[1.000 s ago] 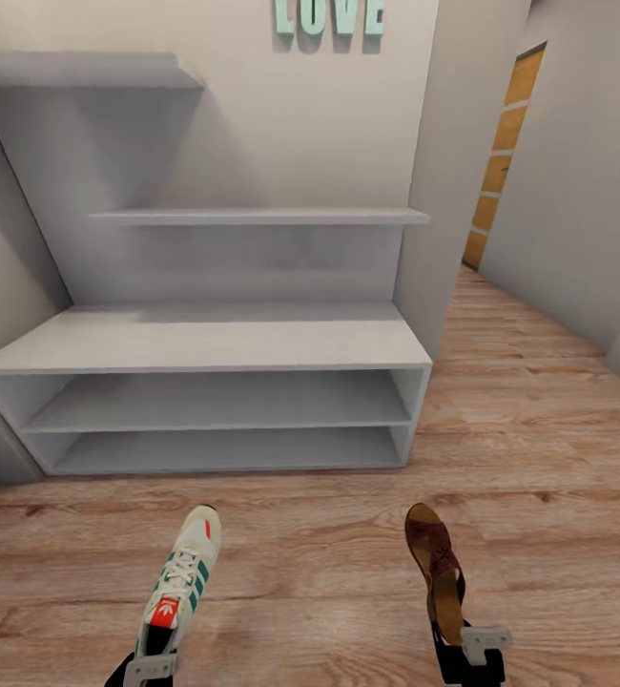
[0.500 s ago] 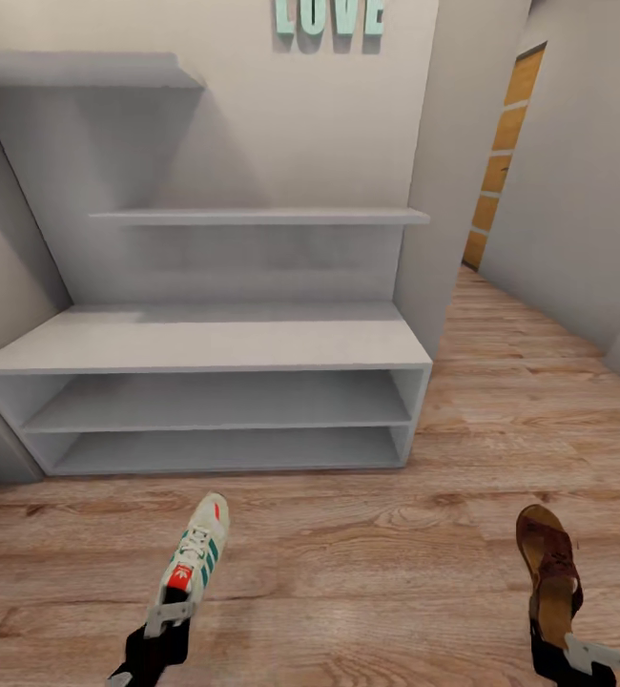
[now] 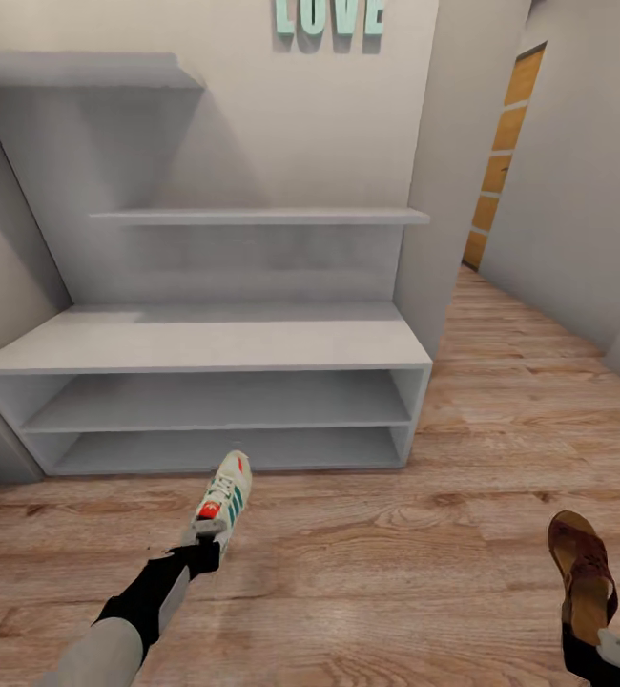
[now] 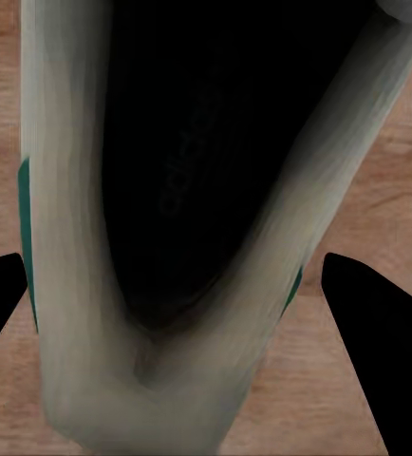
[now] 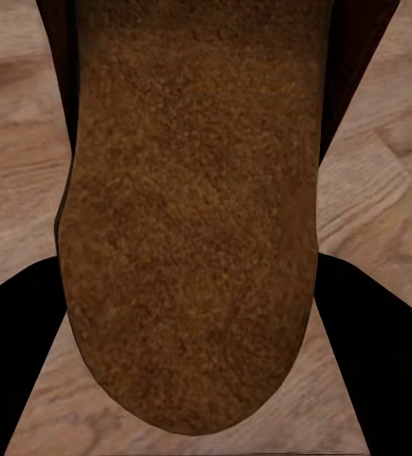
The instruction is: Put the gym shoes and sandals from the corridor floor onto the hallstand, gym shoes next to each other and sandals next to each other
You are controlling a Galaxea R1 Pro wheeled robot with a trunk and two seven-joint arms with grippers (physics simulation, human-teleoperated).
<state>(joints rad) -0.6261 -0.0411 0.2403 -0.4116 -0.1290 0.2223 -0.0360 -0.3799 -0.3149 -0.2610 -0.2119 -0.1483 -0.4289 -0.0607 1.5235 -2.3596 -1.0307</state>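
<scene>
Gym shoe: one white sneaker with green stripes, held at its heel by the left gripper, toe toward the rack, over the floor.
Sandal: one brown sandal, gripped at its heel by the right gripper, well off to the right.
Hallstand: pale grey; the top and both slots carry no shoes.
Corridor floor: wood planks.
Progress: by appearance, two items carried, none placed; the other gym shoe and sandal remain to fetch.
</scene>
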